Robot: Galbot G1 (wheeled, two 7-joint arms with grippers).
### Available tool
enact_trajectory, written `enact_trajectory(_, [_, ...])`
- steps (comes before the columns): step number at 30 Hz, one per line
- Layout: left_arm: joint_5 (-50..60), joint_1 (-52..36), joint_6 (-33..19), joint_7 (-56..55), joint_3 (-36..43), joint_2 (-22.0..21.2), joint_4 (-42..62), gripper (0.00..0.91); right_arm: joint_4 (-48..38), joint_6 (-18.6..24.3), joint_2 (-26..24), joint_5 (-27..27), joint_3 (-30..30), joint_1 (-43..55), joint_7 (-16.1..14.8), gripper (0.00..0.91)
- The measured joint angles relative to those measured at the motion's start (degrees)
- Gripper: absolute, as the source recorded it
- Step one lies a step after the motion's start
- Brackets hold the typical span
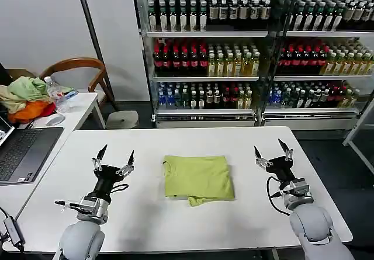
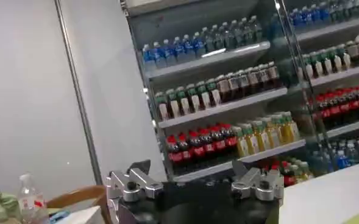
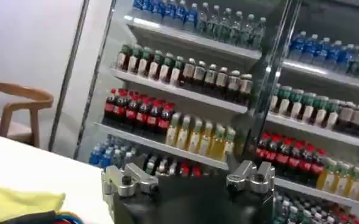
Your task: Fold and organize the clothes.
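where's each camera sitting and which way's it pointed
Head view: on the robot's head, looking down at the white table, folded T-shirt, left pincer and right pincer, both open.
Left wrist view: behind the left pincer, facing the drink shelves.
Right wrist view: behind the right pincer, facing the same shelves; T-shirt at its edge.

I can't read any bottle labels on the shelves (image 1: 234, 61), too small, and the top row is cut by the head view's upper edge. T-shirt (image 1: 197, 178) is folded, so its inner layers and any print are hidden from me; my wrist views catch just a cropped corner of it (image 3: 21, 204), and both crop the gripper bodies at the bottom edge. Laptop (image 1: 23, 152) and the garment heap (image 1: 26, 99) run off the left edge, and both arms run off the bottom.
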Motion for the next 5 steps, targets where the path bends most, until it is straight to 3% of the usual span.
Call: enact_trajectory(5, [1.90,0.50,-0.19,-1.20,0.07,-0.23,0.15,0.907,0.25,0.07,0.07,-0.23,0.28,-0.42,0.63,0.907])
